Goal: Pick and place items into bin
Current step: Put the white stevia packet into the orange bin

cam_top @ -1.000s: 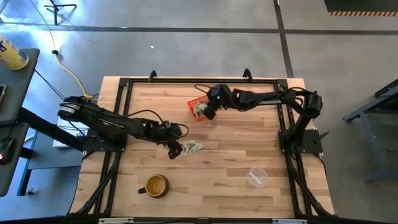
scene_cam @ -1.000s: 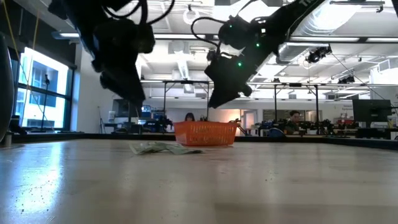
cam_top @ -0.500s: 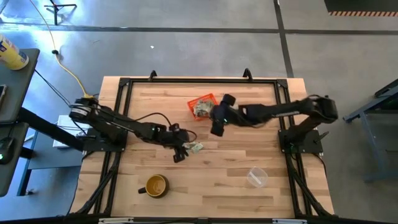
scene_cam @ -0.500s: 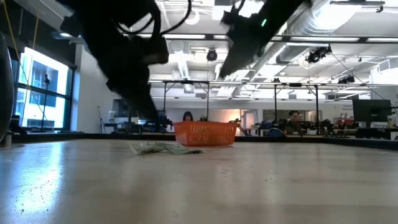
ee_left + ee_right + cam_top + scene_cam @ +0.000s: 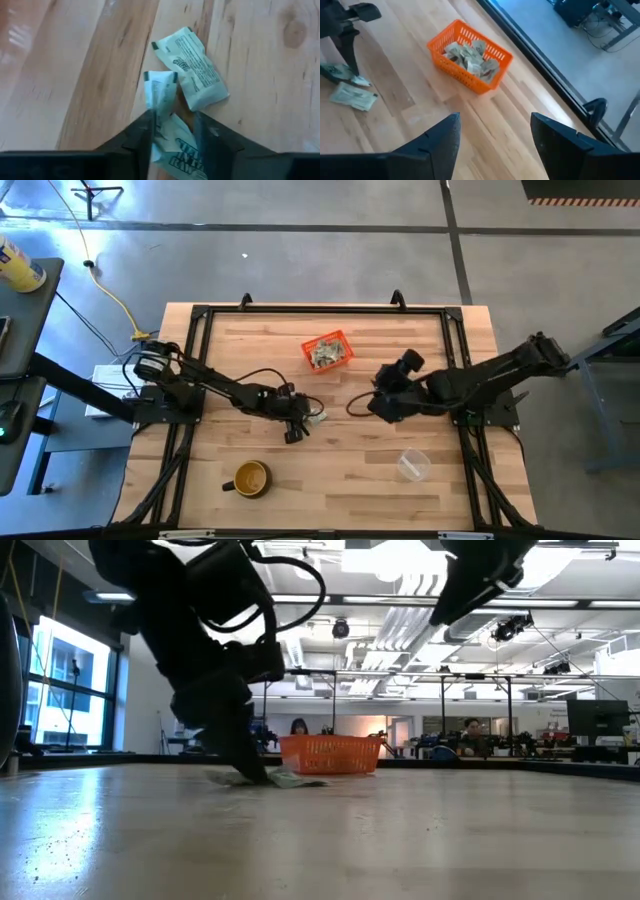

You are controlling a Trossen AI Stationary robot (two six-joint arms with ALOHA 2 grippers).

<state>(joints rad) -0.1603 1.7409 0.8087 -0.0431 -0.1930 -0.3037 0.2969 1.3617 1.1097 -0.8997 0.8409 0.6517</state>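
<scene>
Three pale green-and-white packets (image 5: 195, 70) lie on the wood near the table's middle (image 5: 316, 417). My left gripper (image 5: 172, 132) slants down over them, open, its fingertips on either side of the nearest packet (image 5: 175, 155). The orange bin (image 5: 328, 350) stands toward the far edge with several packets inside (image 5: 470, 55). My right gripper (image 5: 495, 145) hangs open with nothing between its fingers, above the table to the right of the bin (image 5: 385, 402). My left gripper comes slanting down from the table's left, and its two fingers (image 5: 145, 130) stand on either side of one packet that lies flat on the wood. Whether they touch it, I cannot tell.
A yellow-brown mug (image 5: 250, 477) stands near the front left, a clear plastic cup (image 5: 412, 465) lies near the front right. A black frame (image 5: 200, 315) runs round the tabletop. In the low view people (image 5: 472, 730) sit in the room behind.
My right gripper has swung away from above the bin toward the table's right and near side, rising. My left gripper has sunk toward the loose packets and shifted a little to the right, down to the tabletop.
</scene>
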